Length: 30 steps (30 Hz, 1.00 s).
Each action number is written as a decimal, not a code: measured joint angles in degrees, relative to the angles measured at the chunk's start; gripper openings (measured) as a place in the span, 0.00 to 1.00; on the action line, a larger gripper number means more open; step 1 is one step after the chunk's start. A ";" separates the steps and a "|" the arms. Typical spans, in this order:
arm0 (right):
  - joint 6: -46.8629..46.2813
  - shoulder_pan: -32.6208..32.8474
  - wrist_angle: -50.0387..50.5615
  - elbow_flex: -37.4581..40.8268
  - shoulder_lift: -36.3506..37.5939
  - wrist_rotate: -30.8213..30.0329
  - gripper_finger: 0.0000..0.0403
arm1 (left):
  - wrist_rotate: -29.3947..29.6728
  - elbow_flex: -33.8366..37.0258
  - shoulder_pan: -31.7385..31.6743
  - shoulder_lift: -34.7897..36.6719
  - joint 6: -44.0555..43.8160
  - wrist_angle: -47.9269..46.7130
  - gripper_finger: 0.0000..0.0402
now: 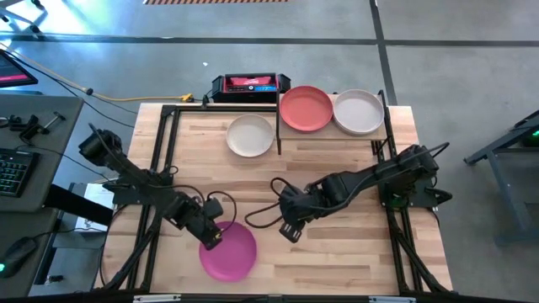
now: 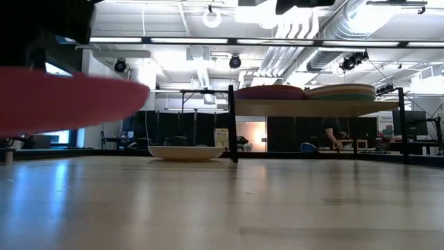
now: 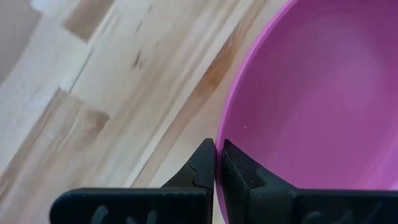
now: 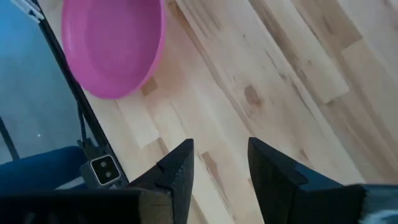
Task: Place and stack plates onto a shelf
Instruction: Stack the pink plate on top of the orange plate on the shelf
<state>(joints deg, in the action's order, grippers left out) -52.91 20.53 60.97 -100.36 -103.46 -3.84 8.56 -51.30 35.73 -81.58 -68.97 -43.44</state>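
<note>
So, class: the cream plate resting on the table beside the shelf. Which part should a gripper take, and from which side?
Probably its rim. The cream plate lies flat and shallow, so only the thin raised edge gives two fingers a pinch, as the left gripper does on the magenta plate. Come from the open table side; the shelf posts crowd the other.

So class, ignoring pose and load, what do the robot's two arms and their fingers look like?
Both arms are dark, near-black, jointed segments with black cables looping beside them. The left gripper ends in two matte black, wedge-shaped fingers with notched inner edges. The right gripper has the same black, tapered fingers. No markings are legible.
</note>
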 joint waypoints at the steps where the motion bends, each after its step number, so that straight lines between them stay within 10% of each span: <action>1: -0.67 0.16 -0.02 0.00 -0.43 -0.07 0.32 | 0.53 -0.41 -0.47 -0.01 0.00 -0.01 0.00; 30: -1.09 -1.19 -8.82 -0.02 -5.36 -2.91 0.32 | 13.14 -5.98 -8.10 0.00 5.14 7.54 0.00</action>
<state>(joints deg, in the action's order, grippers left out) -54.00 19.34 52.15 -100.38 -108.81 -6.75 21.70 -57.28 27.64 -81.58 -63.83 -35.90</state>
